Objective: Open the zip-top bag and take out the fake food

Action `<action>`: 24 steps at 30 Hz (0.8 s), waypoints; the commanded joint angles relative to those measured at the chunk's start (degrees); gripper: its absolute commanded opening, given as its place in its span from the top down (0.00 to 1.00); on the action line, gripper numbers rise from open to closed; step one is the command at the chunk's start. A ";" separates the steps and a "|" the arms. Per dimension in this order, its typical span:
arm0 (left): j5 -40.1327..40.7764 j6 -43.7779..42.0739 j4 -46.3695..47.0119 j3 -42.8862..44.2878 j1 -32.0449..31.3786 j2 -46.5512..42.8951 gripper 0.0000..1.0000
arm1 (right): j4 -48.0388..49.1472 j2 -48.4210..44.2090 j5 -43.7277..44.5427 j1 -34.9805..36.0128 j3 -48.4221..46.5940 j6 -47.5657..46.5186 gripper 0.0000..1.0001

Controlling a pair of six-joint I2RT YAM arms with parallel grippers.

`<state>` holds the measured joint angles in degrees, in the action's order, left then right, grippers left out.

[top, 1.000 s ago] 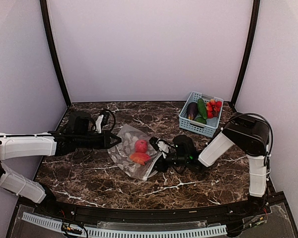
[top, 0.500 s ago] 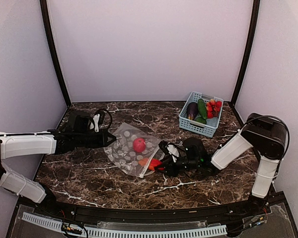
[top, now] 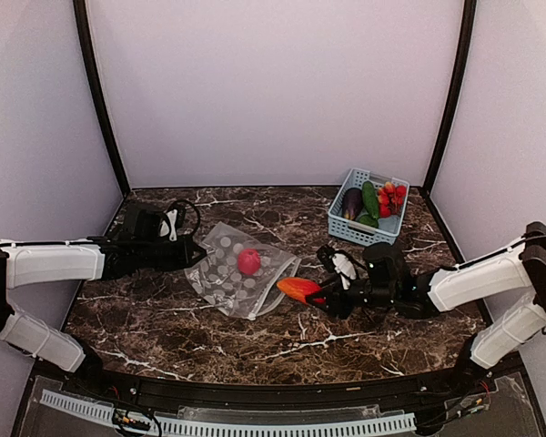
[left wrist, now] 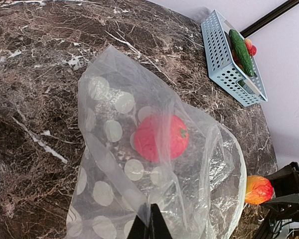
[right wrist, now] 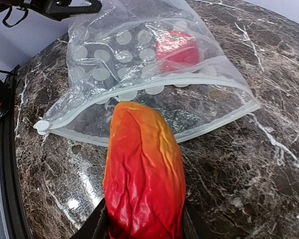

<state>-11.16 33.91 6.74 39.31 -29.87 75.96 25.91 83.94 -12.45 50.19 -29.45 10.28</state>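
The right gripper is clamped partway closed on a toy pepper, a wrinkled red piece shading to orange at its free tip. A black finger presses each side of its red end, and the orange tip points toward the bag. The pepper is wholly outside the plastic, just beside the zip edge and low over the marble table.

The left gripper is fully shut, its tips pinching the edge of the zip-top bag on the side away from the pepper.

The bag lies near the table's middle between the two arms, its dotted face underneath and its clear face puffed up. A white slider sits at one end of the zip edge. A toy tomato is inside the bag.

Well apart, at the far right corner, a light-blue slotted basket holds a dark purple eggplant, a green cucumber and a cluster of red balls.
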 commanded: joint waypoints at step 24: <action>-1.47 1.26 2.81 -2.56 0.98 -0.73 0.99 | -17.18 5.48 3.71 -34.71 -27.08 -6.68 0.79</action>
<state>-12.05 35.24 9.17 38.00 -29.50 76.07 9.45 85.23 -6.48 17.19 -52.16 6.35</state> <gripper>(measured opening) 0.010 0.393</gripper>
